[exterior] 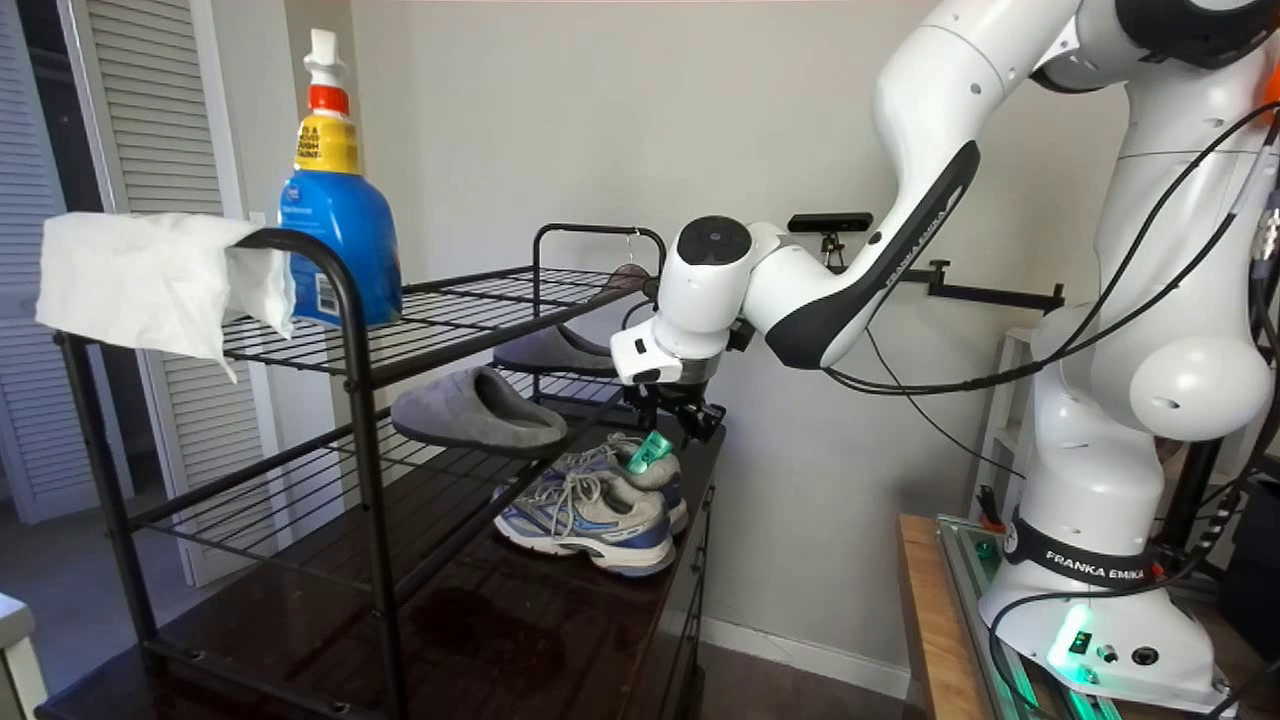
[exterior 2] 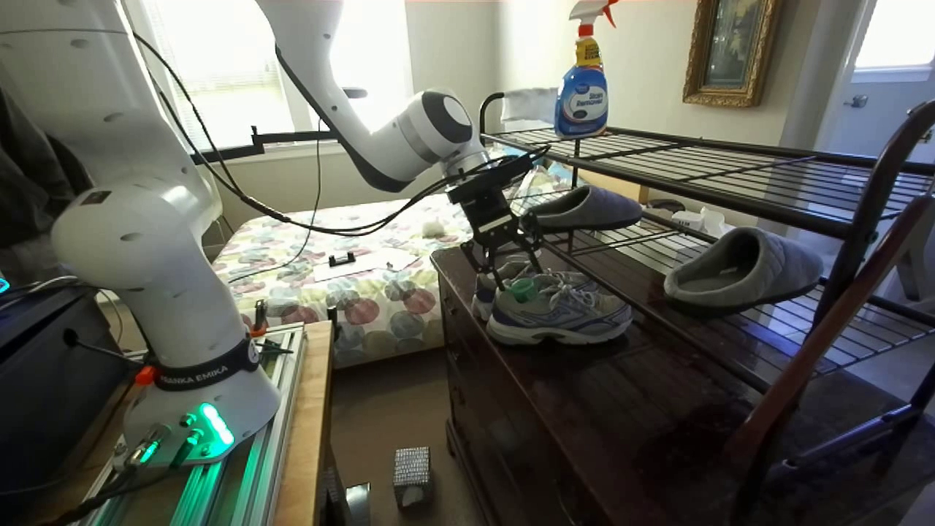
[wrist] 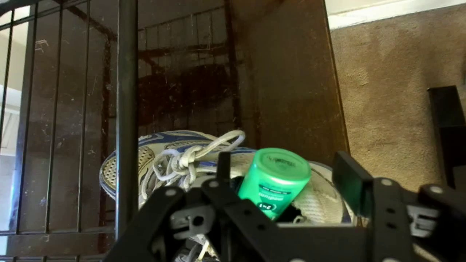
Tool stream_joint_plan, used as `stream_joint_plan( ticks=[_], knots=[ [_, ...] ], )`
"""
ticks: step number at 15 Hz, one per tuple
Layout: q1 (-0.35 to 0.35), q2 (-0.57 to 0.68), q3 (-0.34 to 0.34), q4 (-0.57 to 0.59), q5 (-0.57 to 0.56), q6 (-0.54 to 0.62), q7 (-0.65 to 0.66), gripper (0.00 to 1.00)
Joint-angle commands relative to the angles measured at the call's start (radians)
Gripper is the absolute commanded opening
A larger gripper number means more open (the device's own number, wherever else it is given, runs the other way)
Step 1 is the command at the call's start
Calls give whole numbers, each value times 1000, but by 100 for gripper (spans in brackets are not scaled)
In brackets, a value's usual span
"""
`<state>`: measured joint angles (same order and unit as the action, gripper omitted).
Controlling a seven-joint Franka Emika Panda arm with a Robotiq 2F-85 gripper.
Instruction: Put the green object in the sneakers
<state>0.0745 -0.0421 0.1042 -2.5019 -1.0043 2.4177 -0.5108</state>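
green cylindrical container (wrist: pixel 275 182) — tilted in the ankle opening of one laced running sneaker (exterior 2: pixel 562 318), near the front edge of the dresser (exterior 2: pixel 621 394). the claw (wrist: pixel 284 164) is spread — in the wrist view the container shows between its fingers (wrist: pixel 347 174). a stain remover bottle (exterior 2: pixel 582 102) stands near an end edge of the wire rack's (exterior 2: pixel 701 194) top shelf.
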Motion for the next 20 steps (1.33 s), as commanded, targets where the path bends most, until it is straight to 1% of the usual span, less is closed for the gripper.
stream_joint_plan(
  ticks=[1,2,4,8,11,13,17,18,20],
  knots=[
    [-6,-25,-24,1,47,20,31,100],
    [-14,-43,-38,-8,105,43,35,100],
    [-27,-77,-71,-30,239,66,-37,100],
    [-38,-146,-154,-85,557,129,-248,100],
    [-21,-209,-200,-128,796,130,-359,100],
    [-9,-261,-218,-153,927,109,-380,100],
    [12,-353,-256,-201,1117,119,-353,100],
    [-10,-277,-232,-149,1035,110,-348,100],
    [-1,-314,-248,-168,1074,112,-348,100]
  ],
)
